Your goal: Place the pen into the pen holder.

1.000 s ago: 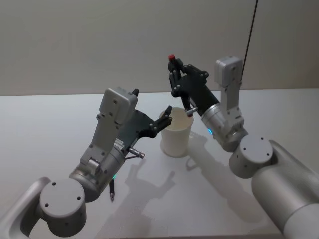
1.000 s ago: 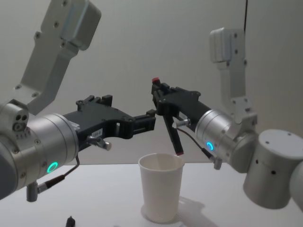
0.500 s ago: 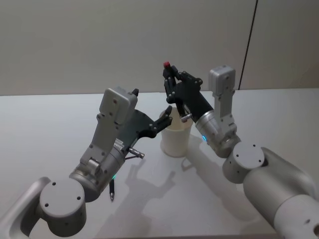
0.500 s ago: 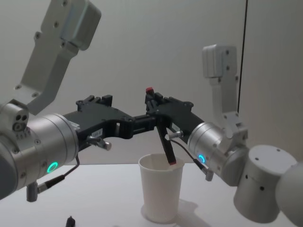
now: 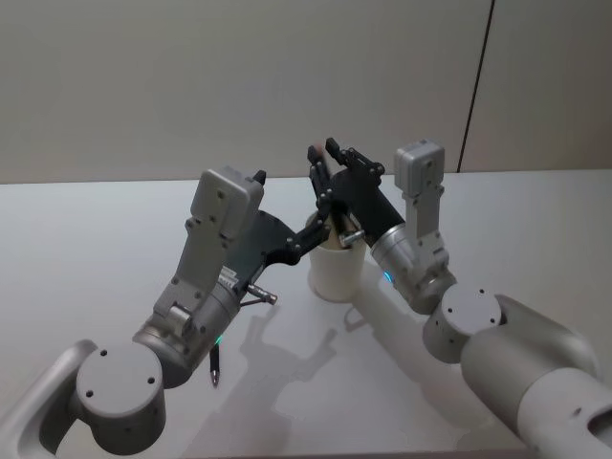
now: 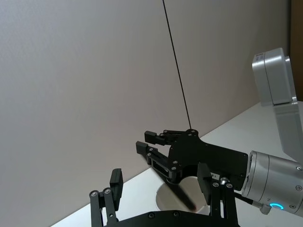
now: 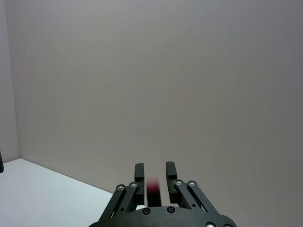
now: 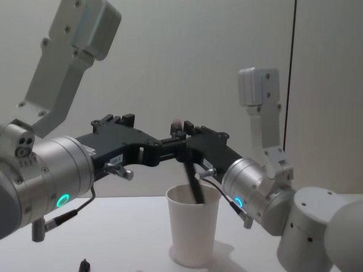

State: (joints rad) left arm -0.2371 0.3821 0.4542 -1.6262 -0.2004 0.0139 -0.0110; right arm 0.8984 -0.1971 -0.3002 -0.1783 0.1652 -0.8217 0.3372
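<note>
The pen holder, a white paper cup (image 5: 335,273), stands on the white table (image 5: 86,229). My right gripper (image 5: 320,163) hovers just above its rim, fingers parted. The pen (image 8: 195,187), dark with a red cap, slants between those fingers with its lower end inside the cup (image 8: 193,232). In the right wrist view the red cap (image 7: 152,187) is blurred, with a gap on each side between it and the gripper (image 7: 154,170). My left gripper (image 5: 316,228) is open at the cup's left rim, holding nothing.
A second dark pen (image 5: 215,368) lies on the table near my left arm's base, also seen low in the chest view (image 8: 85,264). A thin black cable (image 8: 290,85) hangs against the wall behind my right arm.
My right gripper came down and leftward over the cup. The pen's lower end went from above the rim to inside the cup. My left arm stayed still.
</note>
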